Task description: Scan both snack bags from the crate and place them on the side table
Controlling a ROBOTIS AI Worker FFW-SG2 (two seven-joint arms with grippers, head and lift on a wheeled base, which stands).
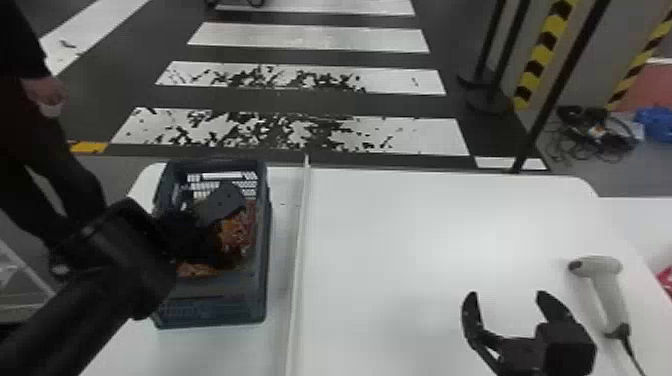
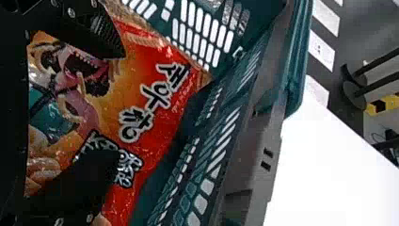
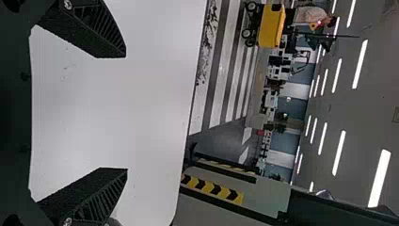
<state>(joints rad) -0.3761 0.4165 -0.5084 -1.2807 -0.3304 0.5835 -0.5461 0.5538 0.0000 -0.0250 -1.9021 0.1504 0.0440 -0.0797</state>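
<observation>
Left gripper (image 1: 225,231) down in the crate (image 1: 215,314), fingers apart, a wide gap between them, snack bag (image 1: 246,225) right at the fingers. Left wrist view: one finger over the printed picture, the other over lettering, bag surface showing across the gap. Not clamped on it; whether the fingers touch the film, cannot tell. Inner side of one finger is ribbed.

Bag: glossy film, creased, red and orange, cartoon figure plus bold pale lettering with dark outline, lies inside the crate against its slotted wall. More orange film (image 1: 197,270) near the crate's near end; same bag or second one, cannot tell.

Right gripper (image 1: 507,296) over the white table (image 1: 400,230), fingers wide apart, nothing between them. Two flat black fingers, tapered, ribbed like grating on the inner faces in the right wrist view.

Crate: blue-green plastic, boxy, rounded corners, rows of long slots in the walls, grey band with two small slots along one side. Stands left of a thin white raised strip (image 1: 298,250) that runs front to back. Table: smooth, matte white, rounded corners.

Scanner (image 1: 608,285): light grey, pistol shape, rounded head, dark cord (image 1: 631,352) from the handle, lies on the table to the right of the right gripper
</observation>
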